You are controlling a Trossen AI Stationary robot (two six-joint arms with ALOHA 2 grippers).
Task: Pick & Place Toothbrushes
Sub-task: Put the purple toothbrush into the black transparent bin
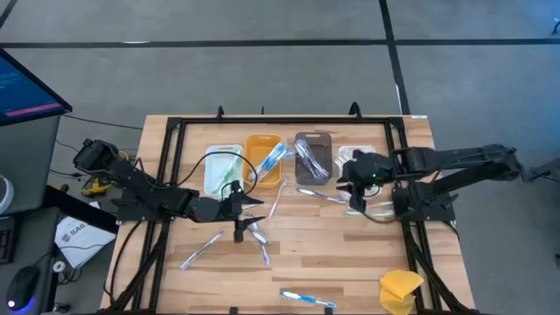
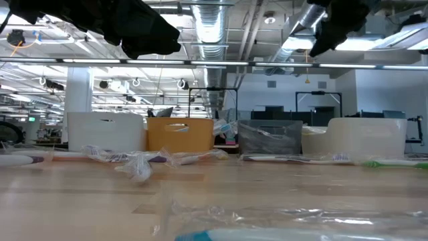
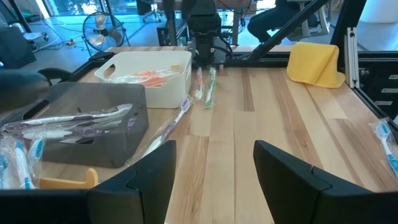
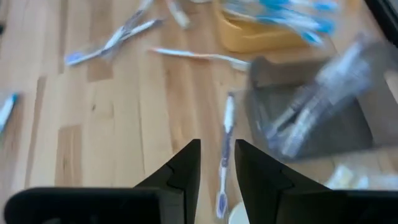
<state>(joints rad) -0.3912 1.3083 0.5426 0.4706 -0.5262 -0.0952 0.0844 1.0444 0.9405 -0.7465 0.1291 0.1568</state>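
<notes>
Toothbrushes lie scattered on the wooden table [image 1: 289, 262]: a few loose ones [image 1: 258, 241] by my left gripper, a blue one [image 1: 306, 299] near the front edge, and one [image 4: 225, 149] under my right gripper. More fill the orange bin [image 1: 262, 157] and the grey bin [image 1: 312, 157]. My left gripper [image 3: 214, 162] hovers half open over the table's middle [image 1: 249, 206], holding nothing. My right gripper [image 4: 217, 152] hangs above the table in front of the right-hand white bin, tilted down. Its fingers stand a narrow gap apart with nothing between them.
Four small bins stand in a row at the far side; the two outer ones [image 1: 223, 168] [image 3: 149, 74] are white. A yellow sponge-like lump [image 1: 401, 287] sits at the near right corner. A black frame [image 1: 166, 175] borders the table.
</notes>
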